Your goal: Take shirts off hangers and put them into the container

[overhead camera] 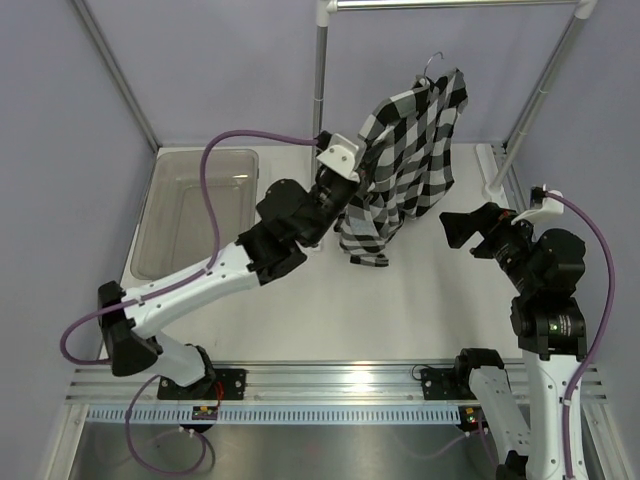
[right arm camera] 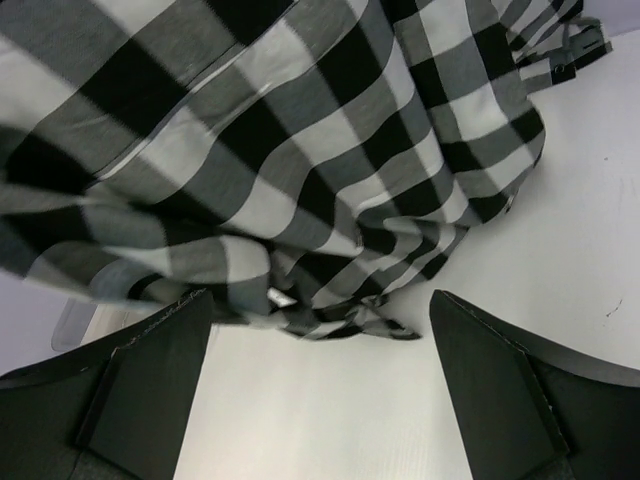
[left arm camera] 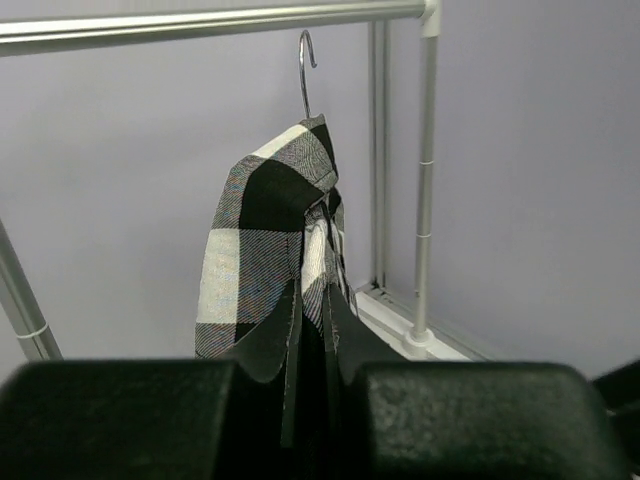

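The black-and-white checked shirt (overhead camera: pixel 412 140) hangs on the hanger, of which only the wire hook (overhead camera: pixel 432 66) shows above the collar. My left gripper (overhead camera: pixel 352 185) is at the shirt's left edge, shut on a fold of its fabric. In the left wrist view the cloth (left arm camera: pixel 262 250) runs down between my closed fingers (left arm camera: pixel 268 345), and the hook (left arm camera: pixel 305 70) sits just under the rail (left arm camera: pixel 200 24). My right gripper (overhead camera: pixel 468 228) stands open to the right of the shirt. From its wrist camera the shirt (right arm camera: pixel 300 150) drapes above my open right gripper (right arm camera: pixel 320 350), nothing between the fingers. The container (overhead camera: pixel 195 205) lies at the far left.
The rack's upright pole (overhead camera: pixel 320 80) stands just behind the left gripper. A slanted pole (overhead camera: pixel 545 90) and its foot (overhead camera: pixel 497 185) are at the back right. The shirt's lower hem (overhead camera: pixel 365 250) hangs above the white table (overhead camera: pixel 420 310).
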`<state>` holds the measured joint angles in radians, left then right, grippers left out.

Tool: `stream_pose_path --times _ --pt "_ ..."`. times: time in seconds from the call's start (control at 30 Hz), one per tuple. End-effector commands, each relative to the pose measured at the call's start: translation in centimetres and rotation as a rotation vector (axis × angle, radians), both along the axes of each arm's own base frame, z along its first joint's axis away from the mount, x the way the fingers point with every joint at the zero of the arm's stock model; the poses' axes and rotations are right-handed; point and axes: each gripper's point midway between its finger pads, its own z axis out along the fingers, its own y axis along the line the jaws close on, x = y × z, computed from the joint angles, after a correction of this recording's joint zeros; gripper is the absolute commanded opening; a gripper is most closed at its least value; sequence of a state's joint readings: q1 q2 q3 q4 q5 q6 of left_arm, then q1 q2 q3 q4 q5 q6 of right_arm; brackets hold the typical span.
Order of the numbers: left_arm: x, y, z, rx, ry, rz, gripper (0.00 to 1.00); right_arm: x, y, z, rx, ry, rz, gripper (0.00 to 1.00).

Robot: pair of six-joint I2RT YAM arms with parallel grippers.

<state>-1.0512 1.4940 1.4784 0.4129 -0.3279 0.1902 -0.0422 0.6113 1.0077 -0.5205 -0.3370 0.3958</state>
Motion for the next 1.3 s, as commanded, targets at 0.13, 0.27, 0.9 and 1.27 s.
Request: stream_pose_path --times 0.13,0.27,0.9,1.27 --pt "-7.1 4.6 6.9 -0.183 -0.079 -0.132 0.00 -1.1 0.5 1.1 0.017 -0.005 0.028 0.99" --pt "-10.2 5.3 5.3 -0.147 0.042 -0.230 0.00 -1.7 1.1 1.3 0.015 -0.012 0.063 1.00" --pt "-15.8 9.6 -6.3 -0.067 0.507 -0.403 0.00 -2.6 6.9 8.8 0.047 -0.092 0.477 0.65" --pt "-15.6 3.2 -5.8 -0.009 0.527 -0.517 0.00 -2.6 8.1 9.7 0.019 -0.096 0.504 0.67"
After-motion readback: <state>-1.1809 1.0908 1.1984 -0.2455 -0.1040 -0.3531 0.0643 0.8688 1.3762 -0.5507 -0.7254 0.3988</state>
